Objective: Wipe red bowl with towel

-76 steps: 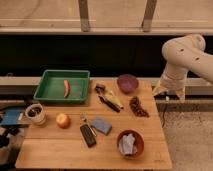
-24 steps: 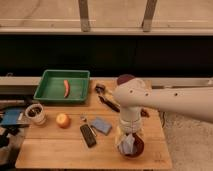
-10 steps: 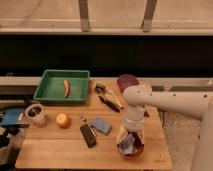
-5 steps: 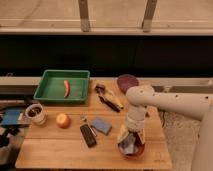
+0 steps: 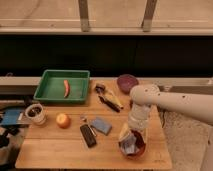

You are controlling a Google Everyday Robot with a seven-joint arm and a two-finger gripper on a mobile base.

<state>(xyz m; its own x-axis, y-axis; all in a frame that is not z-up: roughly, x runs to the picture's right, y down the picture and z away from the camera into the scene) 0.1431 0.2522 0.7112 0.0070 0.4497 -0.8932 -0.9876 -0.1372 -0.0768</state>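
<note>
Down at the front right of the light wooden table (image 5: pixel 55 150), the round reddish-brown bowl (image 5: pixel 141 148) holds the small pale grey-blue folded towel (image 5: pixel 128 146). The white arm's gripper (image 5: pixel 131 137) hangs just over the towel, its fingers spread apart.

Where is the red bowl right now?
The red bowl sits near the front right of the wooden table in the camera view, with the towel inside it. The gripper hangs right over it.
</note>
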